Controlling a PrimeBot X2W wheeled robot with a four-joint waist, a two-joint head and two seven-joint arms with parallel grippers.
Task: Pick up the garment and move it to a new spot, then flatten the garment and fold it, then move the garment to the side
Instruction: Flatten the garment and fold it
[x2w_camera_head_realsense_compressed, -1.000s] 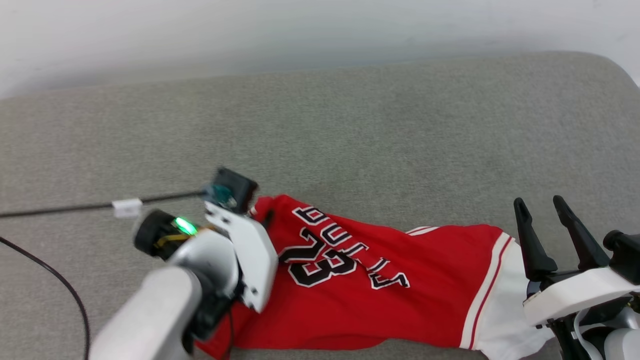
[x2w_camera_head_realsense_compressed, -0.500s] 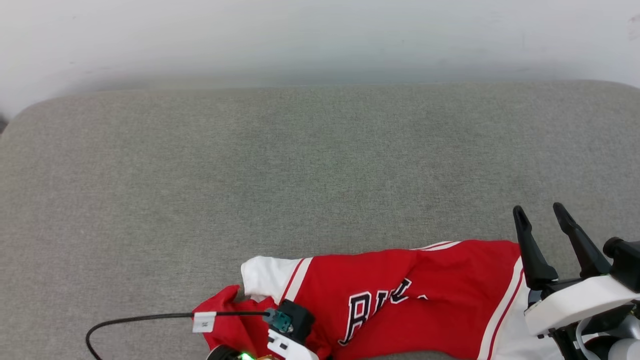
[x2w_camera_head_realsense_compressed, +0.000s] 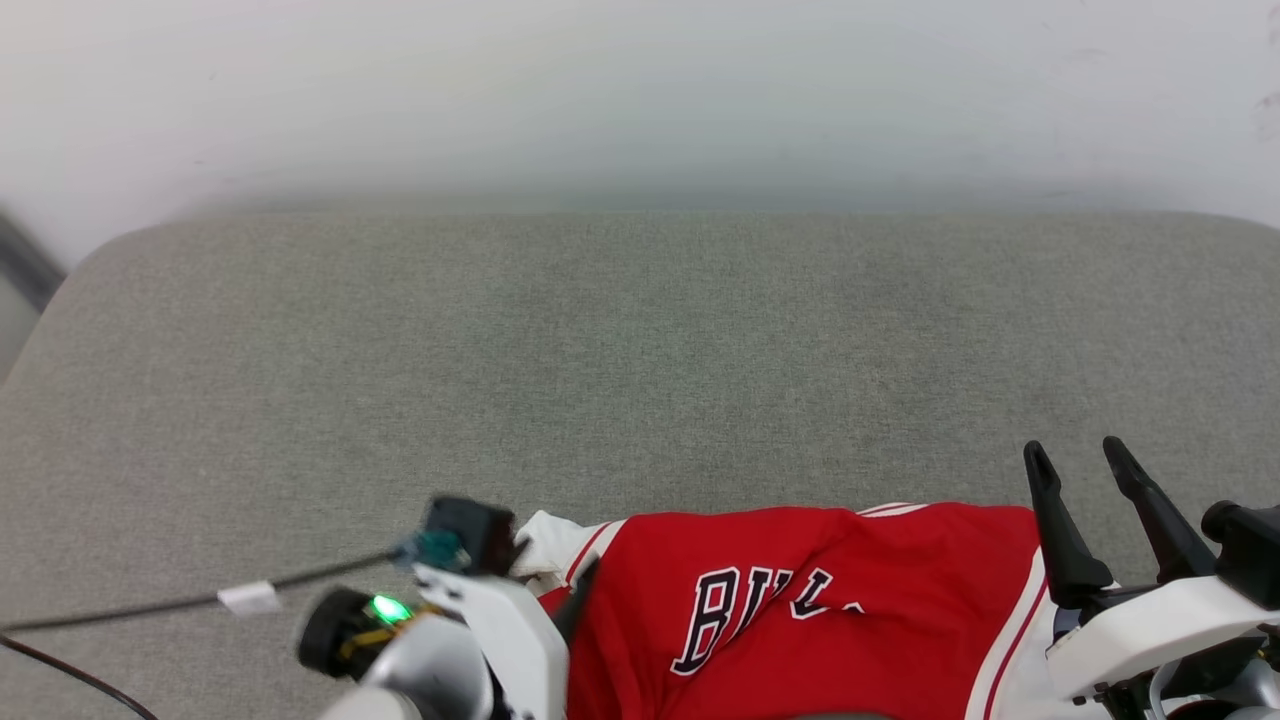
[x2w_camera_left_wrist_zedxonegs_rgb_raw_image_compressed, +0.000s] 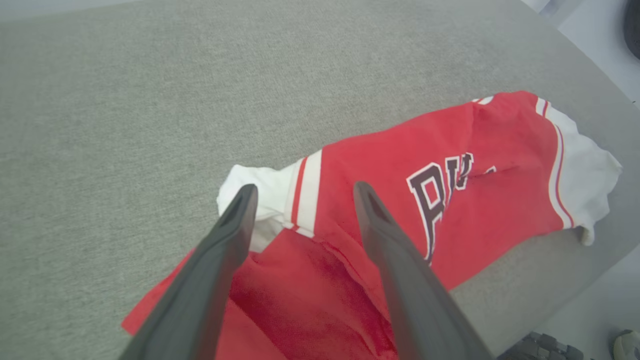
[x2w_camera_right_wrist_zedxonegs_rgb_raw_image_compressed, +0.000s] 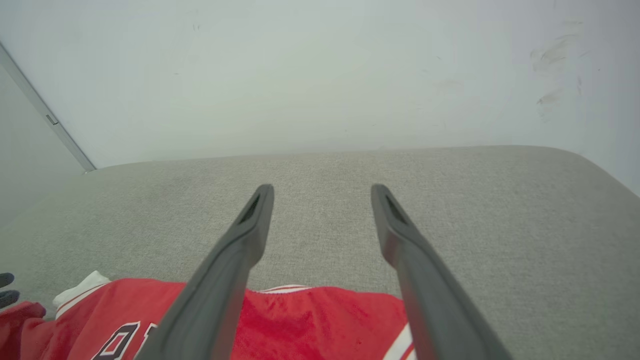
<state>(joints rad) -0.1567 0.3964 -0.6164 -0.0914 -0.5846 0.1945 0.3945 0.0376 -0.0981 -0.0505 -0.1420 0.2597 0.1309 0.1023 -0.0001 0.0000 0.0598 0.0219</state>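
left gripper (x2w_camera_left_wrist_zedxonegs_rgb_raw_image_compressed: 304, 187): wide open, nothing between the fingers; poised over the white sleeve (x2w_camera_left_wrist_zedxonegs_rgb_raw_image_compressed: 265, 182) and the bunched red cloth just beside it. Cannot tell whether it touches the cloth.
right gripper (x2w_camera_head_realsense_compressed: 1075, 450): open about as wide, empty; hangs above the far end of the shirt by the striped trim (x2w_camera_head_realsense_compressed: 1012, 625); looks clear of the cloth in its own wrist view.
garment (x2w_camera_head_realsense_compressed: 800, 620): lies along the near edge of the grey cushion (x2w_camera_head_realsense_compressed: 600, 350), lettering up; mostly spread, but crumpled and doubled over at the left gripper's end.
step (judged): lining up a pinch on the sleeve end, to pull the shirt flat.
risk, edge: shirt sits close to the cushion's front edge; a tug toward the robot could slide it off onto the floor (x2w_camera_left_wrist_zedxonegs_rgb_raw_image_compressed: 575, 310).
risk, layers: bunched zone stacks several layers; closing there may grab too many or only the top one, and leave a twist instead of a flat panel.
risk, one-sided pull: other end unpinned; dragging from one end likely shifts the whole shirt rather than stretching it.
risk, cable (x2w_camera_head_realsense_compressed: 150, 607): trails across the cushion beside the left wrist; could snag or sweep over the cloth.
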